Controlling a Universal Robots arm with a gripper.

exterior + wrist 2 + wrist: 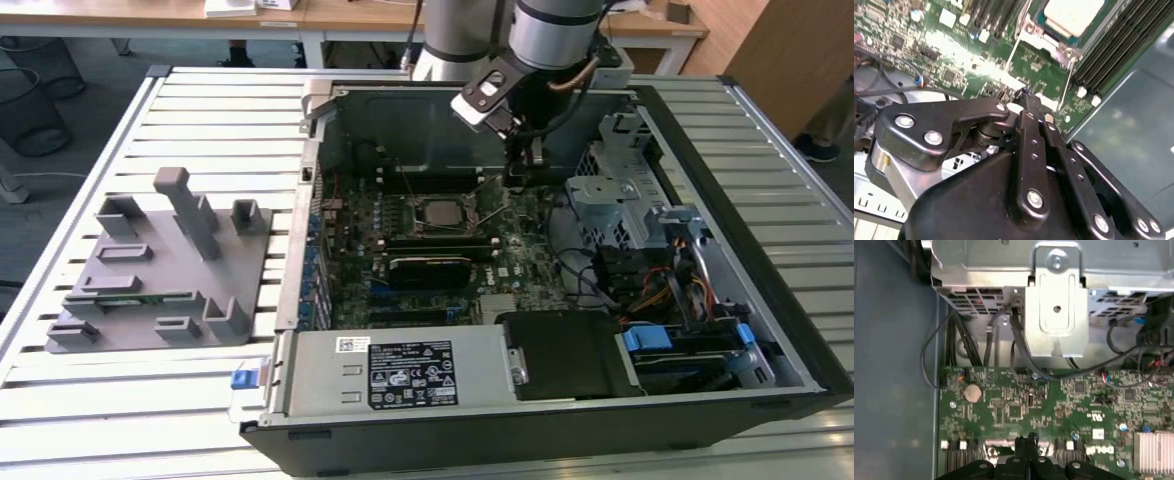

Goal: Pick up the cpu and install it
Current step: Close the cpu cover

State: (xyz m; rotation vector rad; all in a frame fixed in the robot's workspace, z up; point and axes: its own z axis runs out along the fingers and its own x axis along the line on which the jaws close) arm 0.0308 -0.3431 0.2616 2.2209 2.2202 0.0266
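Inside the open black computer case, the black claw hung with fingers together and empty, to the exterior view's right of the silver-lidded square cpu. Any drop risked gouging the green motherboard.

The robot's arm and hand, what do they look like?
The arm is a silver-grey cylinder with a black wrist section, a pale boxy module and a tan cable looped beside it. The hand is matte black: flat linkage bars joined with silver screws, narrowing to a slim tip.
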